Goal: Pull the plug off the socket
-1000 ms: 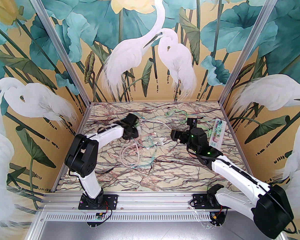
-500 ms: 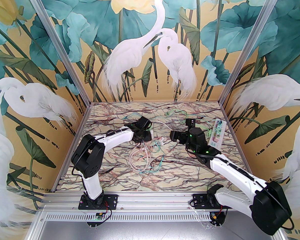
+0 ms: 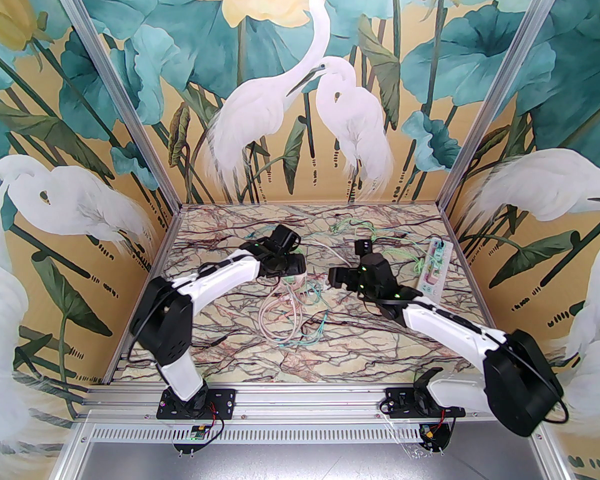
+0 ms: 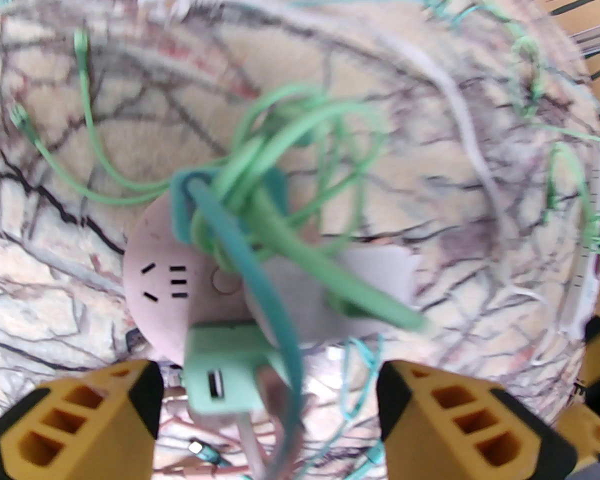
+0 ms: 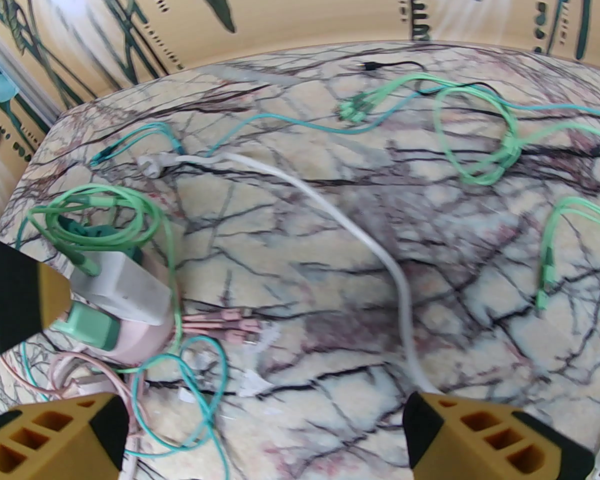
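Your left end effector [image 4: 265, 403] is open, jaws either side of the green plug [image 4: 220, 375] stuck in the pink socket [image 4: 155, 278] just ahead of it. Close now and you might snag the teal cable [image 4: 260, 288] draped across, or drag the loose socket along. Your right end effector [image 5: 267, 418] is open too, socket off to its left. The socket hides the plug's prongs.

Marble table [image 3: 330, 353]: pink socket [image 4: 152, 248], tangled cables [image 4: 252, 163]
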You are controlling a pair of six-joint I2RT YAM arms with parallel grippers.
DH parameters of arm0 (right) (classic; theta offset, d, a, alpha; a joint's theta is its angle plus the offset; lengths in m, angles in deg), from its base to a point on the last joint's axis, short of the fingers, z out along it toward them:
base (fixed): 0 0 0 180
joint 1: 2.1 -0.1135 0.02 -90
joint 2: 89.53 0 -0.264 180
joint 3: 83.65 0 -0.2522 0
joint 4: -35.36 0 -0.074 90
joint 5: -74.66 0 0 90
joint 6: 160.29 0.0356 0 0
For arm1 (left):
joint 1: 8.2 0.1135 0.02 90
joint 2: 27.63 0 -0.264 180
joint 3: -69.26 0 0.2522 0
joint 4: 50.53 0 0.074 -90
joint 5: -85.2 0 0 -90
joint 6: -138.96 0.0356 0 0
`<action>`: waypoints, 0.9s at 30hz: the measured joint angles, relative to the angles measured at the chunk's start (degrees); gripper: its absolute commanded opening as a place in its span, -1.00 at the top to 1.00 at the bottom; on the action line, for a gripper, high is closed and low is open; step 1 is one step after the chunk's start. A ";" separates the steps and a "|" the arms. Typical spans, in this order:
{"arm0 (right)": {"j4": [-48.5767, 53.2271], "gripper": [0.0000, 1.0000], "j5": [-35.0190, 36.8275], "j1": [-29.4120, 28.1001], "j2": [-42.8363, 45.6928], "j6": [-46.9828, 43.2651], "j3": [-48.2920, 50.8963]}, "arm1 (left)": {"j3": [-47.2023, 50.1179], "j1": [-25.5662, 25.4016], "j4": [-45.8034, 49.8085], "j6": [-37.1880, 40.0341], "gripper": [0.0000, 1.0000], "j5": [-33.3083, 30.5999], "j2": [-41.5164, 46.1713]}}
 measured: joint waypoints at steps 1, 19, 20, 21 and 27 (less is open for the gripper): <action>0.22 -0.98 -0.02 -0.31 -0.79 0.02 -0.87 | 0.55 0.07 0.02 0.33 -0.67 0.02 1.27; 6.12 -0.10 -2.29 -5.20 -18.73 4.20 -14.47 | 17.20 17.62 -13.68 0.81 -0.06 11.10 11.89; 6.56 -0.04 -2.38 -5.40 -19.85 4.46 -15.47 | 17.07 18.05 -15.10 0.96 0.03 11.82 10.14; 6.84 0.00 -2.60 -5.73 -21.03 4.63 -16.46 | 16.83 18.51 -16.50 1.14 0.10 12.55 8.09; 7.54 0.29 -3.45 -7.56 -25.99 6.19 -20.48 | 12.46 19.67 -20.13 1.31 0.31 15.76 -4.20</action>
